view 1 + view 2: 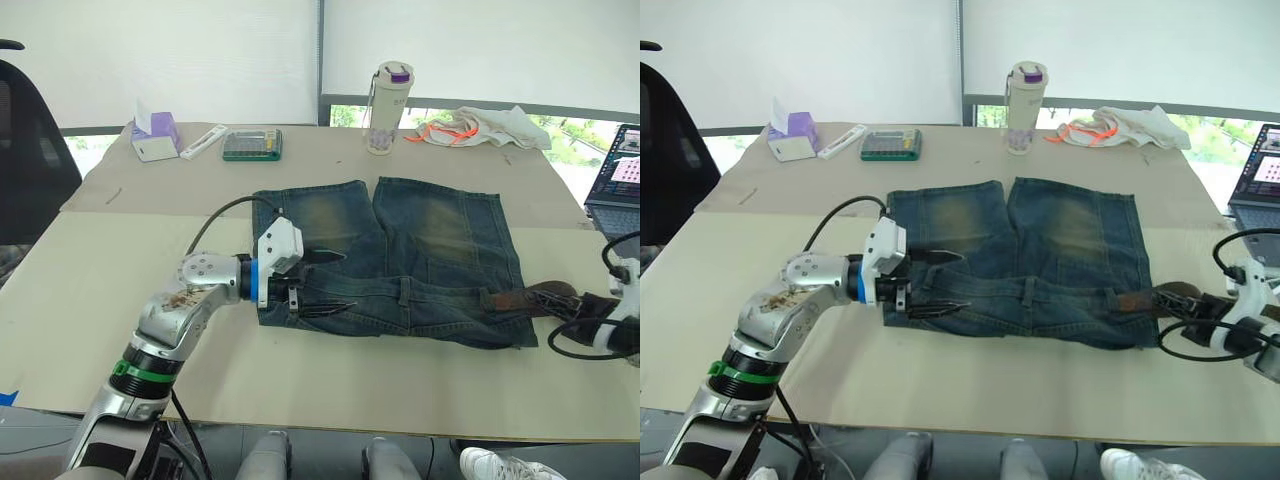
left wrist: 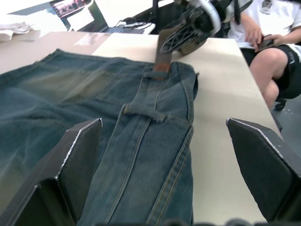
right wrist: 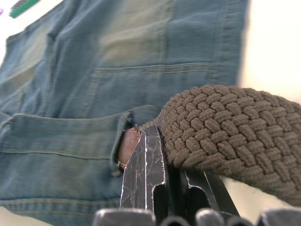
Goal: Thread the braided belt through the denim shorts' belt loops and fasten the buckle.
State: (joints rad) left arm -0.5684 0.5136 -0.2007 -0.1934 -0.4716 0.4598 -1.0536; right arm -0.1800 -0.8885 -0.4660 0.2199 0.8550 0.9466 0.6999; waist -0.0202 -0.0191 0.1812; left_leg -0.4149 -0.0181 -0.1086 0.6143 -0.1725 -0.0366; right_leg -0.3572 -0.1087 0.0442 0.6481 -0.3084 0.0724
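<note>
Left gripper [image 1: 322, 283] hovered over the waistband of one pair of denim shorts [image 1: 420, 250], its two fingers spread wide and empty. At the opposite end, the right gripper [image 1: 1200, 313] met the braided belt [image 1: 1160, 300]; the buckle was hard to make out. Left wrist view: one belt loop [image 2: 145, 112] crossed the waistband between the parted fingers [image 2: 70, 165]. Right wrist view: closed fingertips [image 3: 143, 162] pinched the belt's leather tip at a loop [image 3: 121, 141].

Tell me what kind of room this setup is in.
Probably an office or lab workroom: a laptop sits at the edge of a big table, with a calculator, a tissue box and window blinds behind.
</note>
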